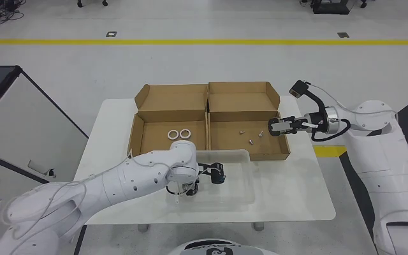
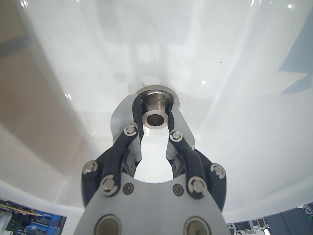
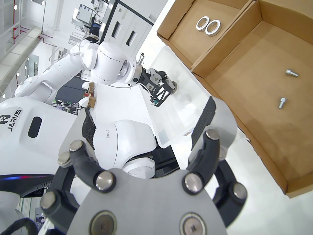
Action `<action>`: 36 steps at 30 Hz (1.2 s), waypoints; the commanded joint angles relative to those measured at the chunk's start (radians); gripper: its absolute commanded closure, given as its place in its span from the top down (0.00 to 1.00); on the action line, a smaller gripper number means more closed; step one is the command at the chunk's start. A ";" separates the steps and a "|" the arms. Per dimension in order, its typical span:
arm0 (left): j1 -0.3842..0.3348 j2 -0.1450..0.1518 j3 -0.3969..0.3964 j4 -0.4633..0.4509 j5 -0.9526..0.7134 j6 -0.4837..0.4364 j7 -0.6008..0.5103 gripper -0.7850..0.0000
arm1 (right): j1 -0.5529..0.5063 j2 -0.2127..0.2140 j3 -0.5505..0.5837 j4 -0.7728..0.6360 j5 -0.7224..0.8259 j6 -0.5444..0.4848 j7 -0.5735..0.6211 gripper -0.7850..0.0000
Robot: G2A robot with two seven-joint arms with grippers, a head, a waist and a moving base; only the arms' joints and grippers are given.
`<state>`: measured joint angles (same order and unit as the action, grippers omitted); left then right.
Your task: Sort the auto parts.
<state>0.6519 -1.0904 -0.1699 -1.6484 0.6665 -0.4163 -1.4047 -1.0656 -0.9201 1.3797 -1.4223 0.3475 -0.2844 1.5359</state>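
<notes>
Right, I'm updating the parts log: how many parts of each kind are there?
Rings: 2
Bolts: 3, the third too small to be sure
Flanged bushing, in the left hand: 1
Total: 6

Two rings [image 3: 208, 25]; three bolts [image 3: 291, 72]

Pale grey glossy floor [image 1: 64, 70] crossed by a straight yellow painted line [image 1: 204, 42]; white rectangular table [image 1: 306, 191] on it, slanted grey panel [image 1: 32, 127] beside.

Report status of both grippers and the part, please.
Left gripper shut on metal bushing, inside white tray. Right gripper open, empty, by right box. Only tray wall between bushing and box.
</notes>
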 commanded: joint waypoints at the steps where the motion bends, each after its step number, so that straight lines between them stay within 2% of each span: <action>1: -0.010 0.000 0.000 -0.003 -0.006 -0.002 0.002 0.00 | 0.000 0.000 0.000 0.000 0.000 0.000 0.000 1.00; 9: -0.079 0.014 0.000 -0.071 -0.089 0.039 -0.039 0.00 | 0.000 0.000 0.000 0.000 0.000 0.000 0.000 1.00; 18: -0.205 0.064 0.000 -0.222 -0.208 0.067 -0.067 0.00 | 0.000 0.000 0.000 0.000 0.000 0.000 0.000 1.00; 24: -0.265 0.089 0.000 -0.268 -0.259 0.095 -0.094 0.00 | 0.000 0.000 0.000 0.000 0.000 0.000 0.000 1.00; 36: -0.261 0.090 -0.003 -0.260 -0.250 0.103 -0.079 0.00 | 0.000 0.000 0.000 0.000 0.000 0.000 0.000 1.00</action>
<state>0.3870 -1.0015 -0.1702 -1.9159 0.4078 -0.3216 -1.4983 -1.0656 -0.9201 1.3797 -1.4223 0.3475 -0.2844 1.5359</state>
